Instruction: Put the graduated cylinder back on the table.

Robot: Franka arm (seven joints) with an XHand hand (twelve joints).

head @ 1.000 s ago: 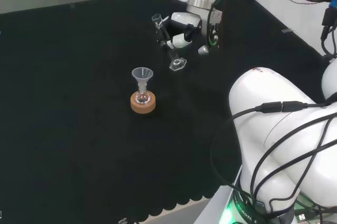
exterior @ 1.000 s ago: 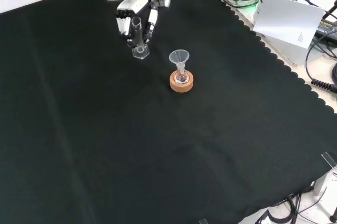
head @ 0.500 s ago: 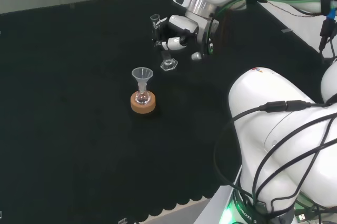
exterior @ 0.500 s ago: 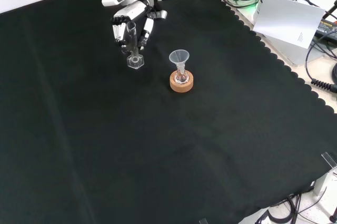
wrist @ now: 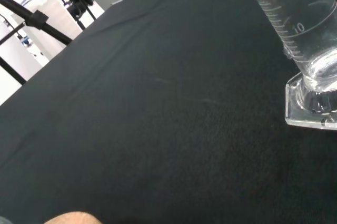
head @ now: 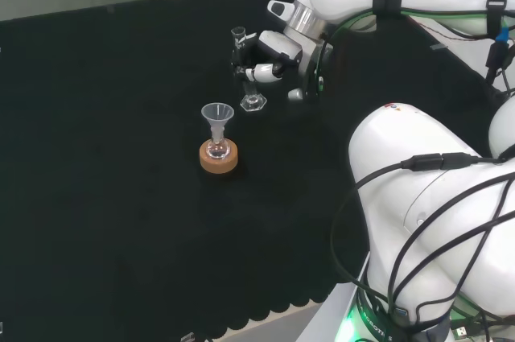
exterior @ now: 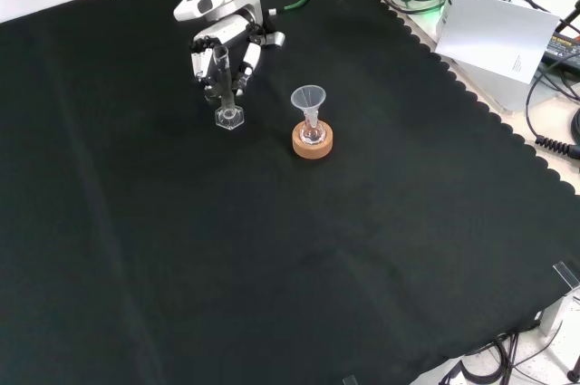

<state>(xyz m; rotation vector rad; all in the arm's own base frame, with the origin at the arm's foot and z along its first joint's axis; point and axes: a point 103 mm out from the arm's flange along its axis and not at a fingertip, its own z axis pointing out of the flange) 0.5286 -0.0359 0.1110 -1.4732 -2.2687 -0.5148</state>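
The hand has its fingers curled round the graduated cylinder, which is upright with its hexagonal foot at or just above the desk (contact is hard to judge), near the funnel. Letting go and withdrawing look left to do.

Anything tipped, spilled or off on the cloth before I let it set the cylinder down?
Nothing stands out. The clear graduated cylinder is roughly upright in the black and white hand, its hexagonal base at or just above the black cloth. The clear funnel stands upright in the small flask on the cork ring. No spill shows.
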